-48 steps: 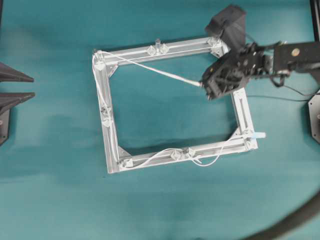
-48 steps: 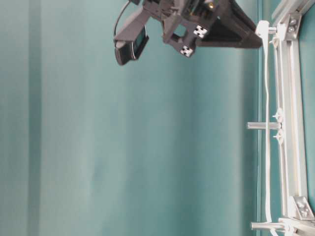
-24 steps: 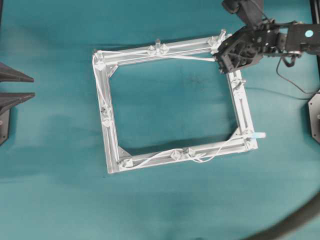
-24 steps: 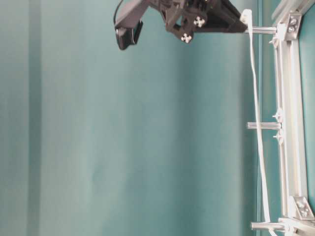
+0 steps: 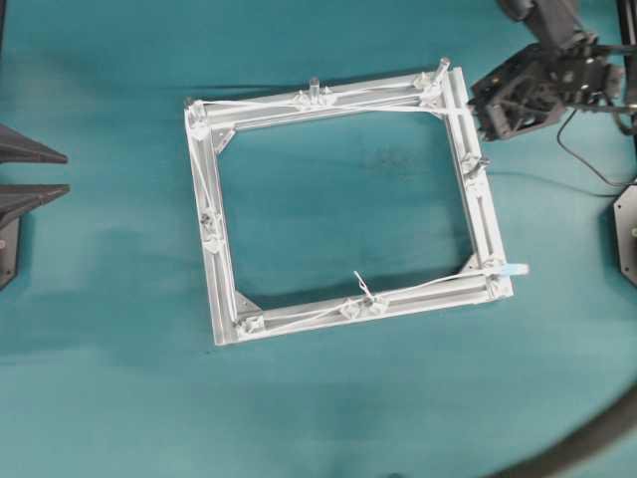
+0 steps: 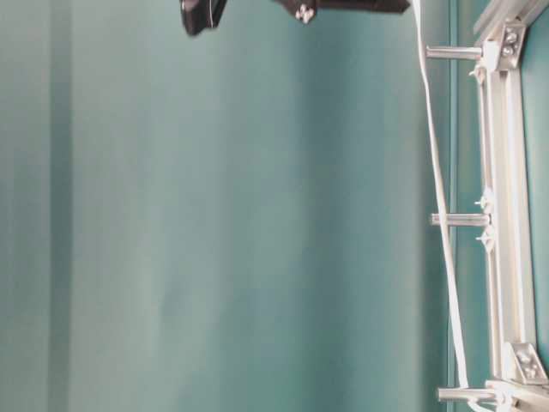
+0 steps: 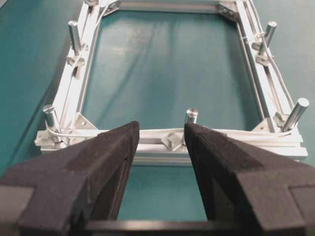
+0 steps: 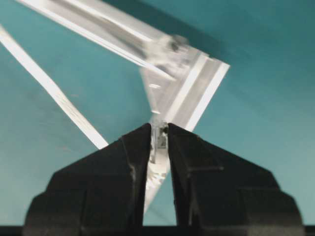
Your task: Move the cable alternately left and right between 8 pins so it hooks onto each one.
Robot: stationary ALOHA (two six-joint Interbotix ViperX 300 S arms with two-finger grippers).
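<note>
The white cable (image 5: pixel 328 103) starts at its pale blue tab (image 5: pixel 517 269). It follows the bottom bar and the left bar, then stretches taut along the top bar. My right gripper (image 5: pixel 479 113) is shut on the cable (image 8: pixel 158 136) just outside the frame's top right corner, raised above the pins (image 6: pixel 457 52). From table level the cable (image 6: pixel 439 206) slants up past the middle pin (image 6: pixel 459 220). Small silvery pins (image 5: pixel 314 84) stand on the aluminium frame (image 5: pixel 478 214). My left gripper (image 5: pixel 30 171) is open at the left edge, facing the frame's near bar (image 7: pixel 162 142) with nothing between its fingers (image 7: pixel 113 147).
A short loose cable end (image 5: pixel 362 286) sticks up at the bottom bar's middle pins. A thick dark hose (image 5: pixel 587 433) curves across the bottom right corner. A thin dark robot wire (image 5: pixel 587 169) hangs right of the frame. Teal cloth (image 5: pixel 338 199) covers the table.
My right gripper has carried the cable from inside the frame up and right, past the top right corner. The cable now lies taut along the top bar, and the slack loop at the bottom bar has pulled tight.
</note>
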